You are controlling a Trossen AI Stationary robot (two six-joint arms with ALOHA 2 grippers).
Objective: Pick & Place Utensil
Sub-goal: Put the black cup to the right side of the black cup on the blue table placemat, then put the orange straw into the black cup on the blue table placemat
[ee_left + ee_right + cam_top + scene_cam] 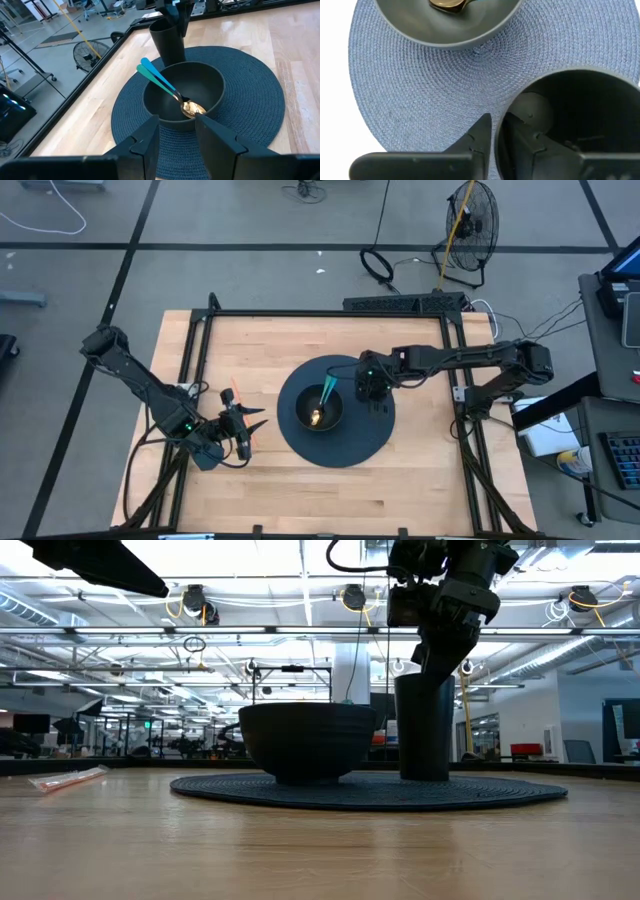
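The right arm reaches in from the desk's [400,480] right edge, elbow bent, its end effector [374,387] pointing down over the cup [425,728] on the round mat [375,435]. Its fingers [479,142] stand narrow astride the cup's rim, one inside and one outside. The utensils [165,89], two with blue and teal handles, lie in the bowl [210,90] beside the cup, handles propped on the rim. The left arm stretches low across the desk's left side, its end effector [243,432] partly open, facing the bowl.
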